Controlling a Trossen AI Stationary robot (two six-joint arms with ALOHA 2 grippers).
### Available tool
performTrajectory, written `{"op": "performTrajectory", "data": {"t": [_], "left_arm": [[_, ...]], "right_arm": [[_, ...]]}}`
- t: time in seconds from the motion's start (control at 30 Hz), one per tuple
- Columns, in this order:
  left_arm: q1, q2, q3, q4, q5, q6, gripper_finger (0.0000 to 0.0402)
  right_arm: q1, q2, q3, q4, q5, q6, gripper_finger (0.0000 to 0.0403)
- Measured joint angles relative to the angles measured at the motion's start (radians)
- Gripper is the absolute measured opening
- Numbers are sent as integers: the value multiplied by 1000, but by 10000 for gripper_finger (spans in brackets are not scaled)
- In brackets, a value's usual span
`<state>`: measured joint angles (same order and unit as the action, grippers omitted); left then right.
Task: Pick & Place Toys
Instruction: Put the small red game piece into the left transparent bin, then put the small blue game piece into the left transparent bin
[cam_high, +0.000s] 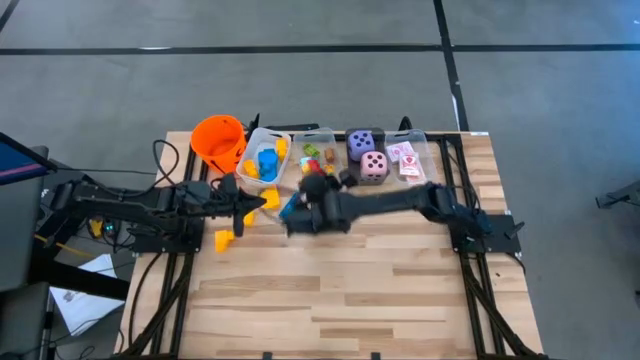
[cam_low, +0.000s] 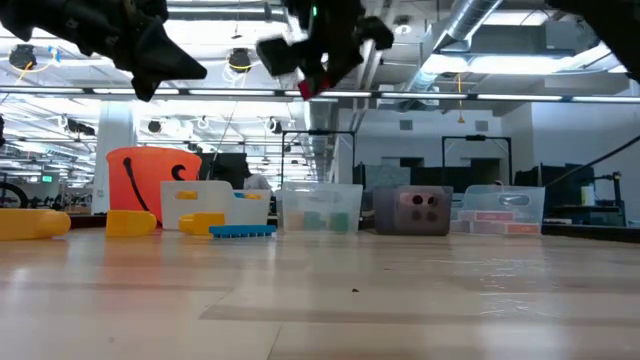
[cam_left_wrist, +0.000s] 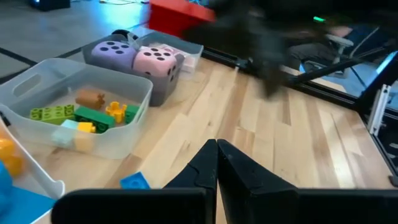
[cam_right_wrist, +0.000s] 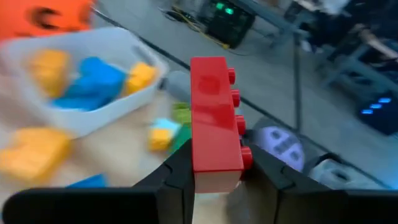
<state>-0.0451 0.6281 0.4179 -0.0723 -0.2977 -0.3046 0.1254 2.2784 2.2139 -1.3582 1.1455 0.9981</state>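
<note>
desk (cam_high: 330, 290): pale wood planks, smooth, with a slight sheen | red block (cam_right_wrist: 214, 124): glossy hard plastic, studded | bins (cam_left_wrist: 134, 134): clear, slightly frosted plastic | dice (cam_left_wrist: 158, 62): soft, matt | bucket (cam_high: 218, 140): orange plastic

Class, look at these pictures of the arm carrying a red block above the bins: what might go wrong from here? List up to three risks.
1. The right gripper pinches only the lower end of the red block; most of it stands free, so it might twist or slip out.
2. The left gripper, shut and empty, sits near the right arm over the table; the arms might bump.
3. The bin of small blocks is crowded; a release from this height might bounce the block out.
</note>
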Motion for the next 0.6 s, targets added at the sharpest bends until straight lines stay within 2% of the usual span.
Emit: {"op": "performTrajectory", "data": {"t": [0.17, 0.33, 0.47, 0.6], "left_arm": [[-17, 0, 0, 0, 0, 8, 0], [-18, 0, 0, 0, 0, 9, 0], [-18, 0, 0, 1, 0, 10, 0], [-18, 0, 0, 1, 0, 12, 0]], "right_arm": [[-128, 0, 0, 5, -65, -116, 90], [-221, 0, 0, 13, -109, -116, 99], [-268, 0, 0, 19, -154, -129, 191], [-282, 0, 0, 73, -186, -211, 281]]}}
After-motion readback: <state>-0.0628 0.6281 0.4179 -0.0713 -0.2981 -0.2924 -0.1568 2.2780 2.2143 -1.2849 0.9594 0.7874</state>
